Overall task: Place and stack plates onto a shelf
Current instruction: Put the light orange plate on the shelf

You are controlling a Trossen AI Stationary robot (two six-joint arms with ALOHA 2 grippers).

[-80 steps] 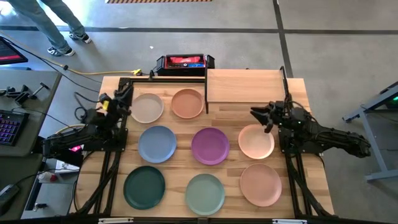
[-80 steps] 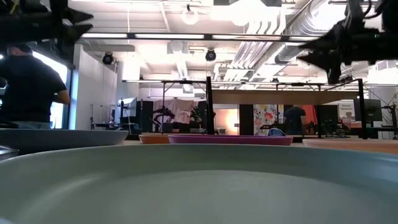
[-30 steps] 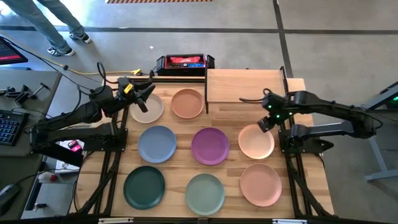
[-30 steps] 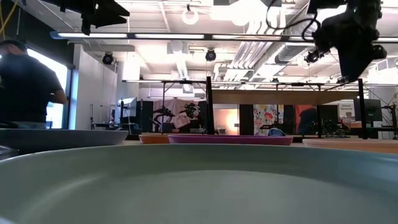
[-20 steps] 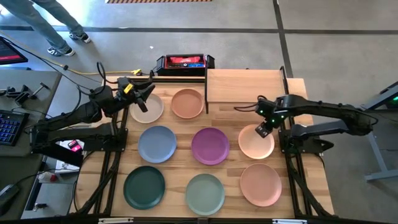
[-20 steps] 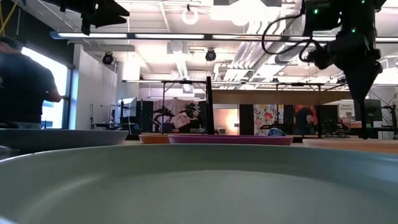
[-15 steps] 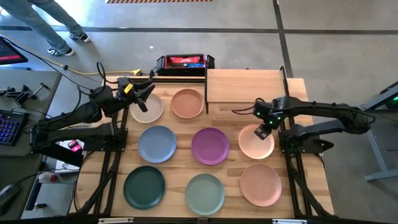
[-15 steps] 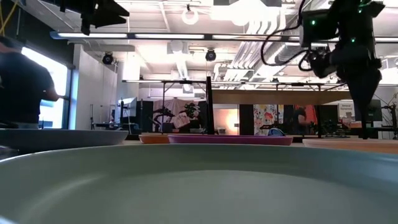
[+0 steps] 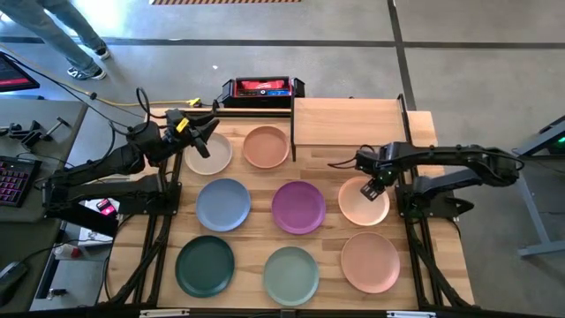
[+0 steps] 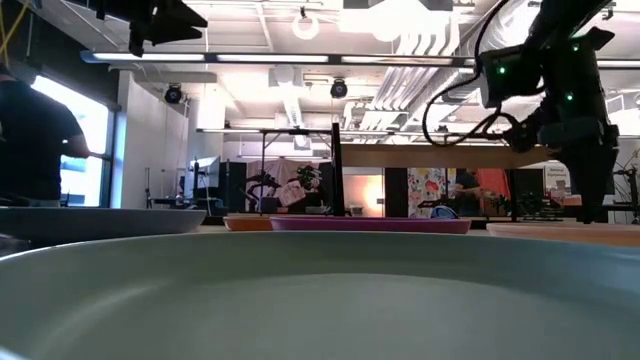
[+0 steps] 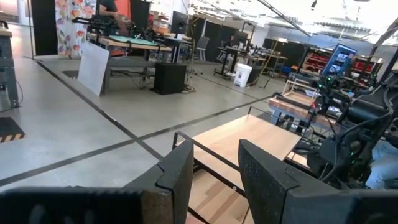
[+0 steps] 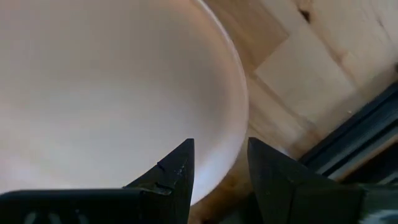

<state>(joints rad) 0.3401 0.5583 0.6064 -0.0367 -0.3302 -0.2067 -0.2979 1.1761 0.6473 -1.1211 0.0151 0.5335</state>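
Several round plates lie flat on the wooden table: cream (image 9: 209, 152), orange-tan (image 9: 267, 147), blue (image 9: 222, 204), purple (image 9: 298, 207), pale pink (image 9: 362, 203), dark green (image 9: 205, 266), sage green (image 9: 291, 275) and salmon (image 9: 370, 261). The light-wood shelf (image 9: 344, 124) stands bare at the far edge on black posts. My right gripper (image 12: 221, 168) points down, open, low over the pale pink plate's far right rim (image 12: 239, 118). One finger is over the plate's inside and one over the table outside it. My left gripper (image 9: 207, 134) hangs open and level, high above the cream plate.
A black and red box (image 9: 258, 87) sits behind the table's far edge. A side desk with a keyboard (image 9: 11, 181) stands to the left, and a person (image 10: 35, 140) stands beyond it. Bare wood (image 9: 327, 163) shows between the shelf and the plates.
My right gripper has sunk toward the pale pink plate and come a little toward the table's near edge. It has tipped from slanting to pointing straight down. Its fingers have stayed open. No plate has moved.
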